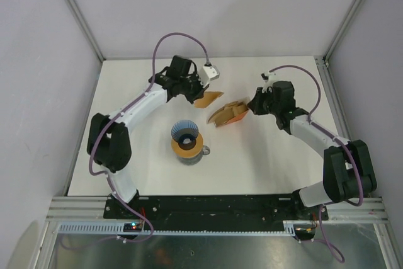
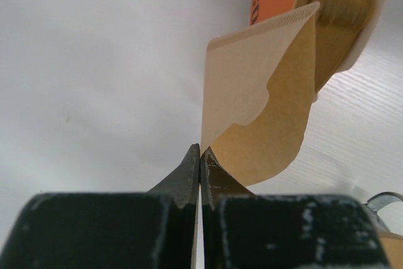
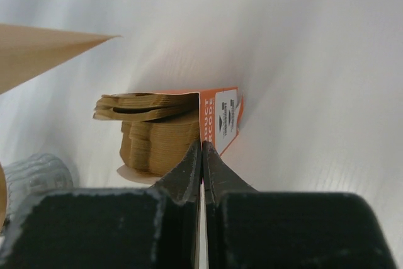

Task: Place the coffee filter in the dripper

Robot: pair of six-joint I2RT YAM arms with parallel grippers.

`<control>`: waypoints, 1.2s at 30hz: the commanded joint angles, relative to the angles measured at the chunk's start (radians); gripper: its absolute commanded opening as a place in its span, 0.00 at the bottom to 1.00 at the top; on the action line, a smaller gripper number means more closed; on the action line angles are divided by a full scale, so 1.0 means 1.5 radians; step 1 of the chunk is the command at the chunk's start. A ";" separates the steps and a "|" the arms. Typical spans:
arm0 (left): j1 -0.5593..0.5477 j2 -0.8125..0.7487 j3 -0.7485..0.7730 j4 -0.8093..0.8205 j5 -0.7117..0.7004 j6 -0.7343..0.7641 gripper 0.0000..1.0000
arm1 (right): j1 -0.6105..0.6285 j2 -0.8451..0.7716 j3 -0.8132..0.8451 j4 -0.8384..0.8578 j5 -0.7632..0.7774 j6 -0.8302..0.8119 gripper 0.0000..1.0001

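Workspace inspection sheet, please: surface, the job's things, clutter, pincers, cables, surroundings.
Surface: white table, no spills seen.
Job's things: coffee filter held in the air beyond the blue dripper; the dripper has no filter in it and sits on a tan ring over a glass jug.
Clutter: orange packet of stacked filters.
Pincers: left pincer shut on the coffee filter; right pincer shut on the packet's edge.
Cables: purple cables loop above both arms.
Surroundings: grey walls, metal frame.
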State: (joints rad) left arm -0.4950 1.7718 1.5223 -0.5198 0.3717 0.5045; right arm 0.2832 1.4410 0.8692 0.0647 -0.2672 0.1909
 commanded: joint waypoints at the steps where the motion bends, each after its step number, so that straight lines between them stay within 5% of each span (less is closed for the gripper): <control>1: -0.001 0.048 0.024 0.009 -0.053 0.008 0.00 | -0.021 -0.014 0.025 0.010 0.058 0.042 0.00; 10: -0.005 0.173 0.159 0.008 -0.128 -0.035 0.00 | -0.031 0.015 0.027 0.063 0.054 0.134 0.00; 21: -0.076 0.223 0.172 0.008 -0.207 -0.004 0.00 | -0.022 0.040 0.027 0.158 0.076 0.247 0.00; 36: -0.103 0.274 0.255 0.008 -0.160 -0.077 0.00 | 0.012 0.056 0.026 0.175 0.090 0.263 0.00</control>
State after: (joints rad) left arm -0.6468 2.1902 1.8286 -0.5350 0.0864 0.4412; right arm 0.2901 1.5230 0.8703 0.2558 -0.1314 0.5674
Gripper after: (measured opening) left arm 0.006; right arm 0.010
